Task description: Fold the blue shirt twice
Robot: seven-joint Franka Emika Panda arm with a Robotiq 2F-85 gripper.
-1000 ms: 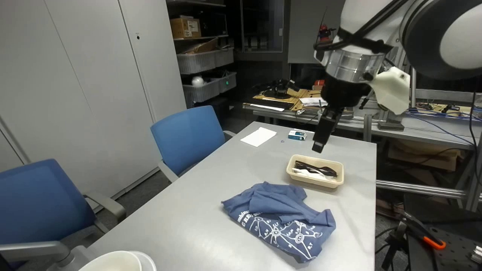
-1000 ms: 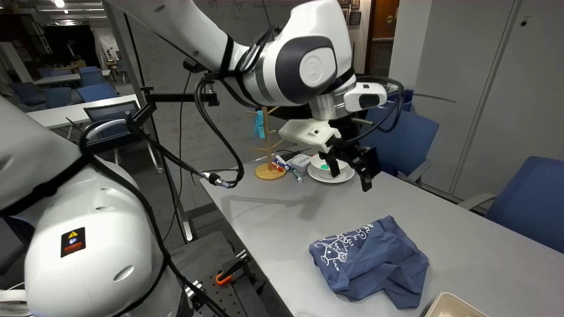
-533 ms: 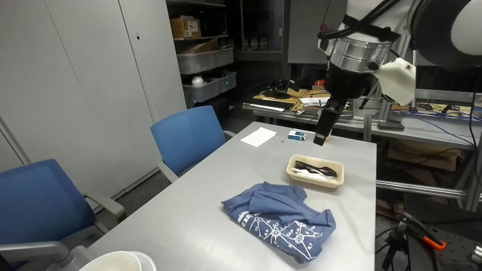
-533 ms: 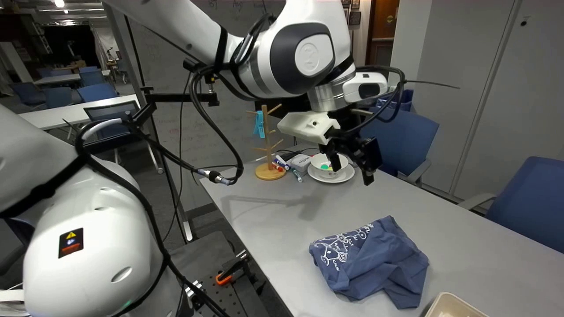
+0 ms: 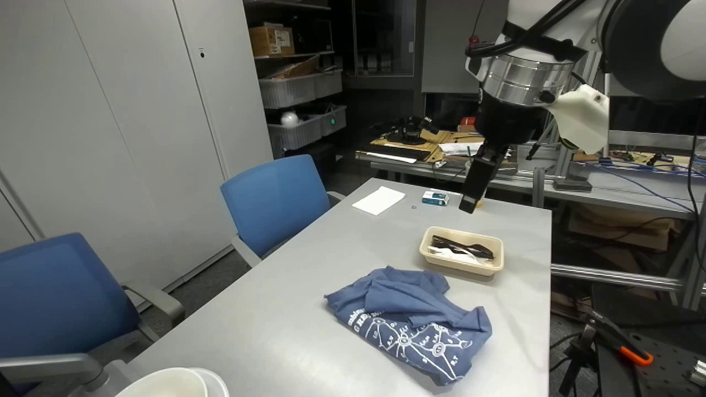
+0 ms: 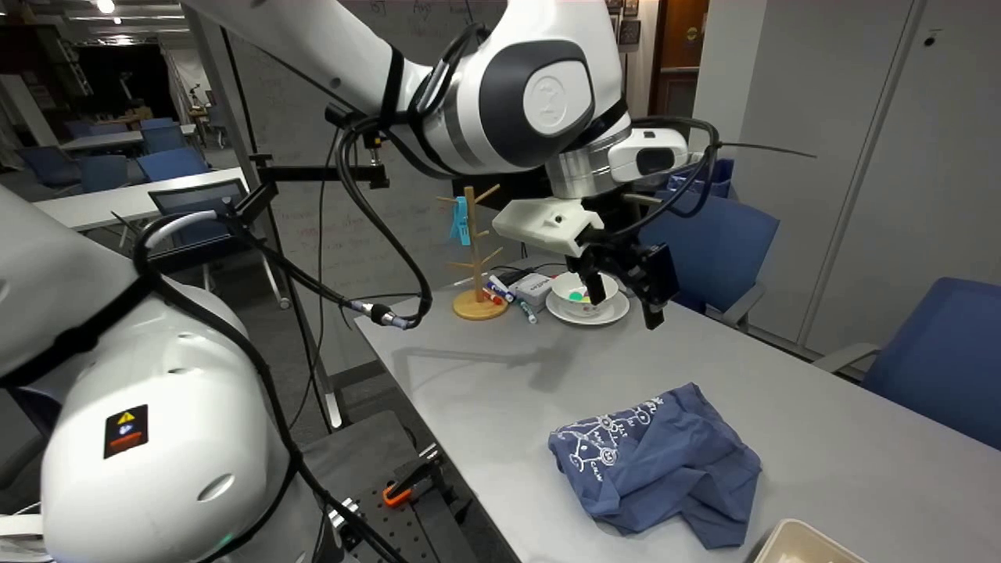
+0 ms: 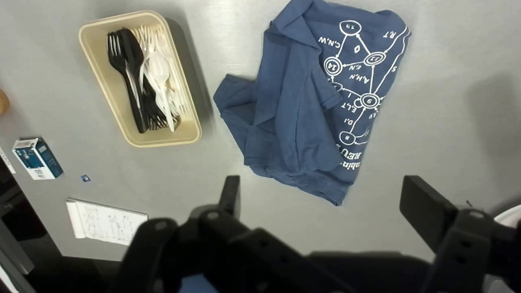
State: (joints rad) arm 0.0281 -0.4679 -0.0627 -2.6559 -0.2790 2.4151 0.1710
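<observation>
The blue shirt (image 5: pixel 411 295) lies crumpled on the grey table in both exterior views (image 6: pixel 672 469). One part is folded loosely over the rest, and white lettering and a white diagram show along one side. In the wrist view the shirt (image 7: pixel 289 106) spreads across the top middle, with wrinkled layers and one corner pointing down between the fingers. My gripper (image 6: pixel 625 309) is open and empty, raised well above the table and apart from the shirt. It also shows from the side in an exterior view (image 5: pixel 468 205), and its fingers are wide apart in the wrist view (image 7: pixel 321 187).
A beige tray (image 5: pixel 460 268) of black and white cutlery stands close beside the shirt. A notepad (image 7: pixel 110 221) and a small box (image 7: pixel 37 158) lie farther along. A bowl on a plate (image 6: pixel 586 314), markers and a wooden stand (image 6: pixel 478 305) are at the opposite end. Blue chairs (image 5: pixel 276 201) line one side.
Over the first half second my gripper rises a little, still open. Since then it has not visibly moved. The shirt lies unchanged.
</observation>
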